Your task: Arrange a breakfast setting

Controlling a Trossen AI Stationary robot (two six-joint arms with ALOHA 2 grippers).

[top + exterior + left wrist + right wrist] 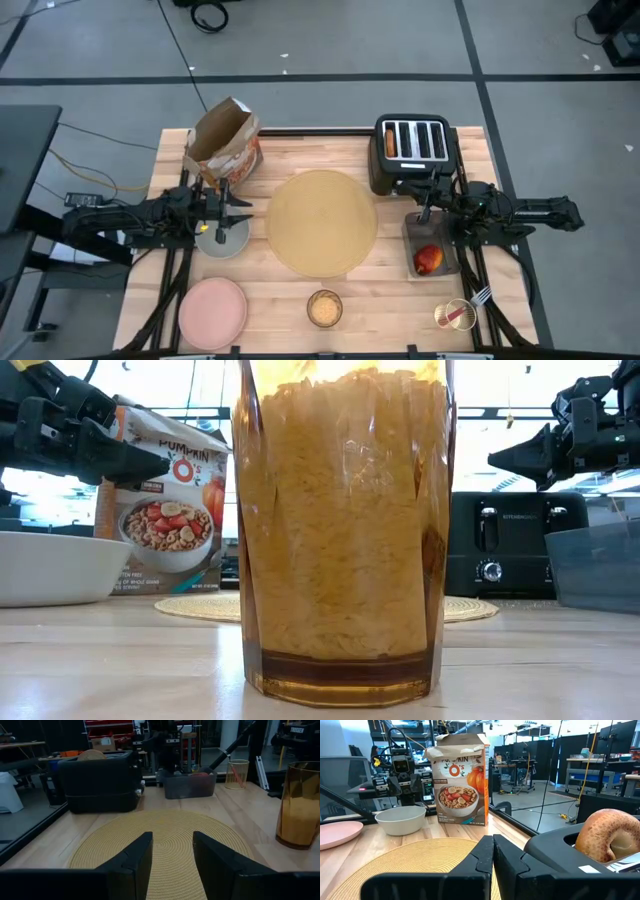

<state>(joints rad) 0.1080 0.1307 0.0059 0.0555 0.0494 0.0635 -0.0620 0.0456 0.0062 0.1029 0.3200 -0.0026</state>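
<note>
The round tan placemat [320, 222] lies at the table's middle. The grey bowl [222, 238] stands just left of it. The pink plate [213, 312] and the amber glass [324, 308] sit near the front edge. The red-yellow apple [428, 260] lies in a grey bin [432, 232]. The red-handled fork [466, 310] stands in a wire cup at the front right. My left gripper [172, 857] is open and empty, above the bowl and facing the placemat. My right gripper [493, 851] is shut and empty, above the bin's far end.
The black toaster [413, 150] stands at the back right with a bagel [607, 835] in one slot. An open cereal box [225, 140] stands at the back left. The glass [340, 530] fills the middle of the low view.
</note>
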